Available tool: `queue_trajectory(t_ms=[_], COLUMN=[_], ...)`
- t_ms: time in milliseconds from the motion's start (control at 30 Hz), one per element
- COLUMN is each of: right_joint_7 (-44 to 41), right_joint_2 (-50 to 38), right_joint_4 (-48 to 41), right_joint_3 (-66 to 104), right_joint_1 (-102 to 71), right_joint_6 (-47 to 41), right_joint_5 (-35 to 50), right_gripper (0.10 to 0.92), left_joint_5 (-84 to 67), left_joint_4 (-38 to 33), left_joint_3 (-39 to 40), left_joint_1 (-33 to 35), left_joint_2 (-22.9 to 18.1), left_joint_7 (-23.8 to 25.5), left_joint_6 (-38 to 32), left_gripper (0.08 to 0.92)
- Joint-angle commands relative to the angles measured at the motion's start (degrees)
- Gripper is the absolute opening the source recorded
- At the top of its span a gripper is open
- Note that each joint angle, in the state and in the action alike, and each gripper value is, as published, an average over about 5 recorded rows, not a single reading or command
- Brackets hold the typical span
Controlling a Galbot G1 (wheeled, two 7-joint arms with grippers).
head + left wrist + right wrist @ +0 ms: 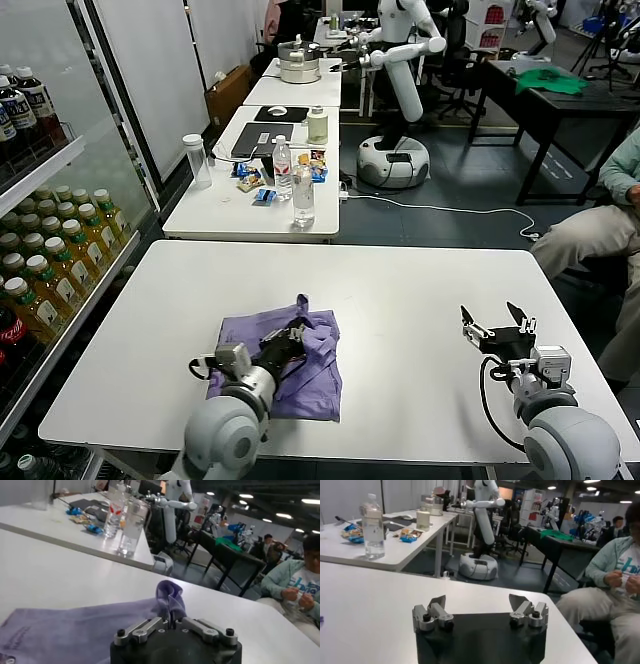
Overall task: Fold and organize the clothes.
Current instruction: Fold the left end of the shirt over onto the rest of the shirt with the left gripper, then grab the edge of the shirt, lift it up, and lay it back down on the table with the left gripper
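A lavender T-shirt (310, 375) lies crumpled and partly folded on the white table (400, 300), left of centre near the front. My left gripper (296, 335) is shut on a bunched fold of the shirt; in the left wrist view the fold (169, 599) rises from between the closed fingers of the gripper (173, 622) and the rest of the shirt (65, 630) spreads to the lower left. My right gripper (497, 323) is open and empty, well above the bare table at the front right; it also shows in the right wrist view (479, 607).
A second white table (250, 190) behind holds bottles (303, 195), snacks and a laptop. A drinks fridge (50, 230) stands at the left. A seated person (600, 220) is at the right. A white robot (400, 90) stands farther back.
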Motion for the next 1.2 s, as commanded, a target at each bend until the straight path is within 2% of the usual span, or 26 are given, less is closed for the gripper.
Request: queue_trajectory(t_ms=[33, 133, 200, 267, 367, 500, 700, 967, 1200], right_joint_7=[-0.12, -0.23, -0.37, -0.48, -0.58, -0.64, -0.67, -0.64, -0.44], right_joint_2=[-0.27, 0.09, 0.01, -0.09, 0.26, 1.33, 1.69, 2.32, 2.90], right_joint_4=[-0.21, -0.44, -0.86, -1.32, -1.79, -2.04, -1.77, -1.82, -1.75], right_joint_3=[0.61, 0.06, -0.20, -0.51, -1.19, -2.10, -2.10, -1.96, -2.53], right_joint_1=[0.07, 0.46, 0.99, 1.68, 2.53, 2.70, 1.89, 1.13, 1.49], right_joint_6=[0.01, 0.01, 0.02, 0.03, 0.03, 0.04, 0.04, 0.03, 0.01], right_joint_5=[0.64, 0.59, 0.60, 0.60, 0.44, -0.33, -1.12, -2.02, -2.94], right_gripper=[0.823, 0.823, 0.823, 0.823, 0.823, 0.823, 0.823, 0.823, 0.823], left_joint_5=[-0.74, -1.92, -1.04, 0.23, 1.62, 3.06, 5.47, 8.26, 5.11], left_joint_4=[-2.23, -10.78, -13.66, -11.98, -5.20, 0.66, 2.05, 4.69, 3.89], left_joint_3=[0.31, -4.53, -10.26, -16.50, -22.30, -22.57, -20.44, -20.13, -18.40], left_joint_1=[-0.93, 2.08, 5.76, 10.06, 14.83, 16.01, 14.80, 13.55, 12.93], left_joint_2=[-3.43, -0.58, 2.69, 6.38, 10.07, 9.39, 7.27, 8.54, 7.73], left_joint_7=[0.97, 1.55, 1.63, 1.50, 1.19, 1.19, 1.70, 3.67, 6.87], left_joint_6=[-1.13, -1.38, -0.95, -0.39, -0.02, -0.02, -0.02, -0.05, -1.00], left_gripper=[0.253, 0.340, 0.400, 0.452, 0.539, 0.660, 0.803, 0.823, 0.812])
